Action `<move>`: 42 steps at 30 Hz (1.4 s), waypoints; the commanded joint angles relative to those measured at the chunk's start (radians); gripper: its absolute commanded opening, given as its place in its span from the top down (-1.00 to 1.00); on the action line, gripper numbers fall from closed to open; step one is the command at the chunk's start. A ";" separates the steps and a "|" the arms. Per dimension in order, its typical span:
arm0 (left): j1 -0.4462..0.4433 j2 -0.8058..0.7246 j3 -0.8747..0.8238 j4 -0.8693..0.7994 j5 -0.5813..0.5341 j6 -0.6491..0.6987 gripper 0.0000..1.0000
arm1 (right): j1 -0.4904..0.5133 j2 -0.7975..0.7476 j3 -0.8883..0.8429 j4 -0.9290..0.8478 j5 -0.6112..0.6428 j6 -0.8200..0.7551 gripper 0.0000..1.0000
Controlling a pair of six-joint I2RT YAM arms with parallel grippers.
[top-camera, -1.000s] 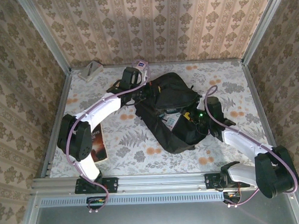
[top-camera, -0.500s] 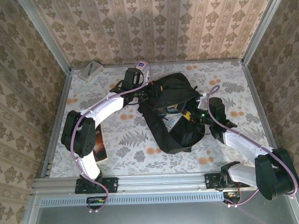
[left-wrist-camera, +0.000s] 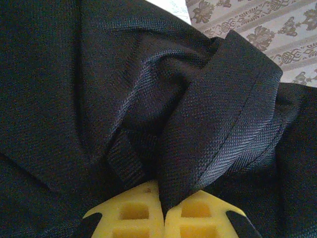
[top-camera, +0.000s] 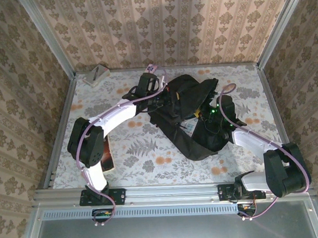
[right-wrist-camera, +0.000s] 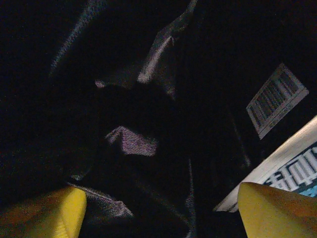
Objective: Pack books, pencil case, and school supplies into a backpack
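The black backpack [top-camera: 193,131] lies in the middle of the table with its top flap raised. My left gripper [top-camera: 167,100] is shut on a fold of its fabric; the yellow fingertips [left-wrist-camera: 130,212] pinch the black cloth [left-wrist-camera: 208,124] between them. My right gripper [top-camera: 205,117] reaches into the backpack's mouth. Its yellow fingers [right-wrist-camera: 52,214] stand wide apart and open in the dark interior [right-wrist-camera: 129,139]. A book [right-wrist-camera: 277,106] with a barcode and a white edge lies inside, beside the right finger. Another dark book [top-camera: 105,155] with an orange glow lies on the table by the left arm's base.
A small grey flat item [top-camera: 96,76] sits in the back left corner; I cannot tell if it is the pencil case. Metal frame rails [top-camera: 60,122] and patterned walls close in the floral table [top-camera: 139,151] on three sides.
The left gripper has pulled the backpack's flap up and to the right. The right gripper has pushed deeper into the opening and its jaws have narrowed a little.
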 commanded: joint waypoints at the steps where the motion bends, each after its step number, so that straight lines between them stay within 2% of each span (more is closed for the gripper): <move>1: 0.006 0.026 0.013 0.038 -0.037 -0.039 1.00 | 0.006 -0.059 0.059 -0.012 0.069 0.084 -0.54; 6: 0.041 0.075 0.017 0.095 -0.043 -0.115 1.00 | 0.001 -0.106 0.093 -0.098 -0.050 0.079 -0.23; 9: 0.057 0.087 0.026 0.108 -0.050 -0.131 1.00 | -0.003 -0.141 0.094 -0.210 -0.091 0.051 0.12; 11: 0.065 0.086 0.029 0.106 -0.061 -0.133 1.00 | -0.009 -0.168 0.085 -0.309 -0.100 0.020 0.42; 13: 0.072 0.081 0.023 0.107 -0.070 -0.134 1.00 | -0.021 -0.188 0.077 -0.379 -0.121 -0.016 0.58; 15: 0.080 0.075 0.015 0.109 -0.074 -0.136 1.00 | -0.040 -0.197 0.070 -0.427 -0.164 -0.059 0.62; 18: 0.094 0.065 -0.003 0.111 -0.076 -0.137 1.00 | -0.071 -0.198 0.028 -0.363 -0.273 -0.103 0.58; 20: 0.105 0.054 -0.018 0.114 -0.076 -0.135 1.00 | -0.095 -0.216 0.002 -0.321 -0.318 -0.147 0.45; 24: 0.127 0.022 -0.056 0.112 -0.085 -0.122 1.00 | -0.130 -0.276 -0.027 -0.321 -0.330 -0.227 0.21; 28: 0.152 -0.015 -0.103 0.120 -0.085 -0.120 1.00 | -0.163 -0.363 -0.070 -0.367 -0.239 -0.231 -0.08; 32: 0.163 -0.035 -0.130 0.119 -0.088 -0.115 1.00 | -0.178 -0.454 -0.101 -0.354 -0.173 -0.217 -0.22; 38: 0.137 -0.012 -0.117 0.117 -0.063 -0.106 1.00 | -0.178 -0.563 -0.059 -0.421 -0.094 -0.265 -0.31; 42: 0.111 0.007 -0.096 0.083 -0.035 -0.072 1.00 | -0.171 -0.559 -0.026 -0.432 -0.107 -0.284 -0.34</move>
